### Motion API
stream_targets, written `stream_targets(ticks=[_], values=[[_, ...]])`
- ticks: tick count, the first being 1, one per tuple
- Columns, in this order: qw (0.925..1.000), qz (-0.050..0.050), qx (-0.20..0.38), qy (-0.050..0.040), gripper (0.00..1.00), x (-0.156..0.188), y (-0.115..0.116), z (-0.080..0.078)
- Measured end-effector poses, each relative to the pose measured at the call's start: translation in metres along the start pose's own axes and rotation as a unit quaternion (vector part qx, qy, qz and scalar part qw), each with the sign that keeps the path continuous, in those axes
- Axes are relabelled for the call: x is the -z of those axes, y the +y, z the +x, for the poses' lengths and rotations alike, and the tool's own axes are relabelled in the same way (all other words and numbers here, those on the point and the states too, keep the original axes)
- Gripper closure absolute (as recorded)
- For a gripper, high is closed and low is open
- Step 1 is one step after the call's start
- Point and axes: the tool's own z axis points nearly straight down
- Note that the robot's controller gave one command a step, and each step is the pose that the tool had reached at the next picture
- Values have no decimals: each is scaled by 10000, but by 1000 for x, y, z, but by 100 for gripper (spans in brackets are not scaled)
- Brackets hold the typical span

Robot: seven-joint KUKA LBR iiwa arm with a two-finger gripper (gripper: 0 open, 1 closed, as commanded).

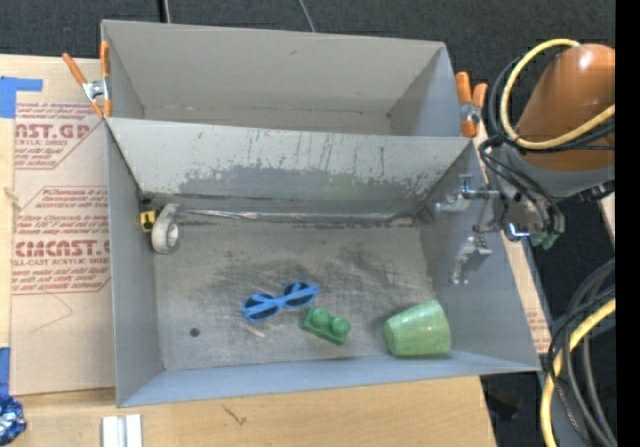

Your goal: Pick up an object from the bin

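My gripper (468,253) hangs at the bin's right side, above the sloping right wall, with nothing visibly in it. Closest to it, below and a little to its left, a pale green rounded lump (417,330) lies on the floor near the front right corner. Just left of the lump sits a small dark green knobbly piece (326,325). A blue, spectacle-shaped thing (280,301) lies flat beside that, towards the middle of the front.
A small white roll of tape (163,232) leans in the back left corner of the floor. The arm with its orange cover and cables stands outside the bin's right rim.
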Motion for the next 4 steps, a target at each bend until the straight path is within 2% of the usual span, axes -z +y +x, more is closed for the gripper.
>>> stream_targets(ticks=[1,2,3,4], values=[[9992,-13,-405,41,0,-34,4,60],[9984,2,-558,-31,0,-131,68,49],[9984,-3,-563,-41,100,-127,67,48],[9989,3,464,-26,100,-2,63,50]])
